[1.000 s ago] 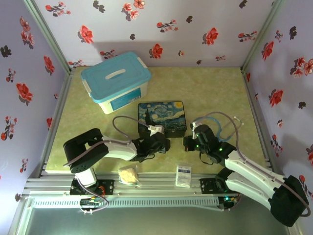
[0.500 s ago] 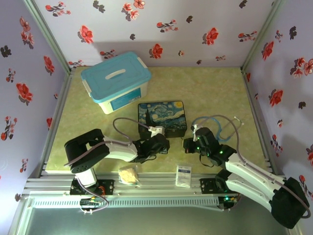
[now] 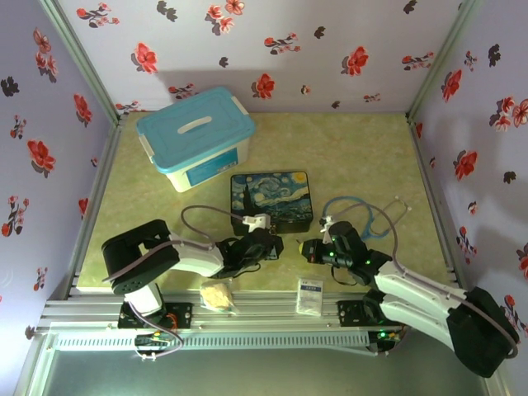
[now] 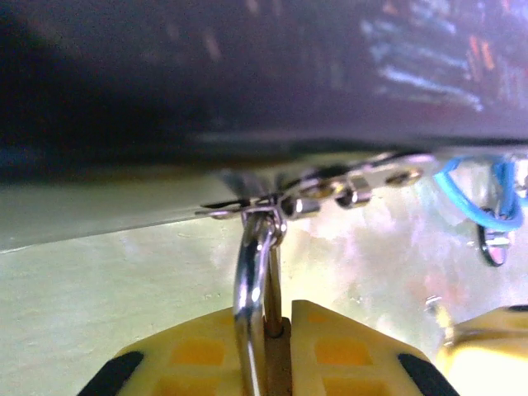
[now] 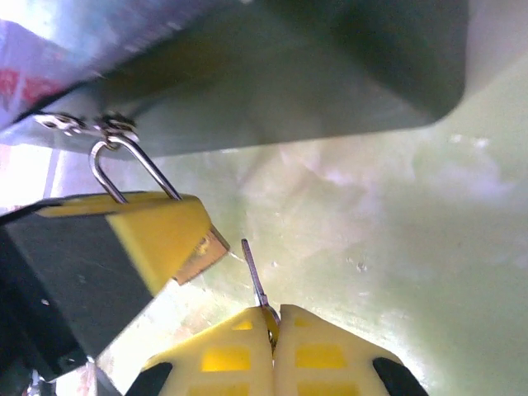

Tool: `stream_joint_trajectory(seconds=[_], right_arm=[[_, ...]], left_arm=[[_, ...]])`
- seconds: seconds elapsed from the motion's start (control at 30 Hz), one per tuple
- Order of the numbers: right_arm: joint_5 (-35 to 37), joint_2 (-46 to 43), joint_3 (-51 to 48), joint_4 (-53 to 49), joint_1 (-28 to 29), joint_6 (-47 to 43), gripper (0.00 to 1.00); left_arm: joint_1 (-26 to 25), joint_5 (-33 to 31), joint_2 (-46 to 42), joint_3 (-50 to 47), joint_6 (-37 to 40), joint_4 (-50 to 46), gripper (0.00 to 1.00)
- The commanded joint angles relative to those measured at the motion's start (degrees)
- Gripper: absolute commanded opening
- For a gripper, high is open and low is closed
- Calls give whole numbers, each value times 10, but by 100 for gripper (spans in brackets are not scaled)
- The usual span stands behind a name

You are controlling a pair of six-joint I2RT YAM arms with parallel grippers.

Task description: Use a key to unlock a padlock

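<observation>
A pale green table (image 3: 363, 148) is enclosed by flowered walls. At its far left, a white storage box with a blue lid (image 3: 195, 136) is set. Nearer the middle, a painted tin box (image 3: 272, 198) is laid flat, and both arms are brought in low along its near side.

The left gripper (image 3: 268, 246) is placed against the tin's near edge, and the right gripper (image 3: 309, 250) is pointed toward it from the right, with a small gap left between them.

In the left wrist view, the padlock (image 4: 245, 289) is clamped between the yellow fingers (image 4: 346, 346). Its silver shackle is hooked through the metal hasp (image 4: 330, 186) at the tin's edge, and its brass body is pinched in the jaws.

In the right wrist view, the right jaws are pressed together on the key (image 5: 254, 276). Its thin blade is left sticking out ahead of the fingertips. The tip is held just beside the padlock's brass corner. Whether the two touch cannot be told.
</observation>
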Motion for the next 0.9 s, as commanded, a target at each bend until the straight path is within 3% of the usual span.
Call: stream_joint_trajectory(seconds=[0.0, 0.3, 0.4, 0.57, 0.87], right_arm=[[-37, 19, -11, 52, 3, 40, 3], [-102, 77, -23, 170, 8, 64, 3], [-89, 76, -36, 181, 9, 63, 3], [-111, 51, -44, 192, 8, 59, 3], [-132, 59, -46, 241, 8, 87, 4]], left_arm=[[10, 11, -25, -11, -45, 88, 2], [10, 15, -9, -49, -125, 222, 0], [10, 7, 4, -66, -141, 270, 0], [10, -2, 10, -71, -148, 285, 0], [10, -4, -22, -54, -130, 233, 0]])
